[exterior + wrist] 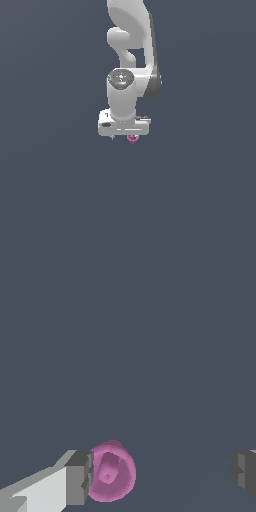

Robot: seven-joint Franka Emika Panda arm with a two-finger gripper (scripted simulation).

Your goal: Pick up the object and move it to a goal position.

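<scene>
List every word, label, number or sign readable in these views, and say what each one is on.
There is no readable text in either view.
A small dark mark on the white gripper body in the exterior view is too small and blurred to read.
The pink object, the finger pads and the plain grey background carry no lettering.

Plain slate blue-grey backdrop (55, 190) filling both views, flat and featureless, no visible seam between floor and wall, even soft lighting, slightly lighter tone toward the lower part of the exterior view
</scene>
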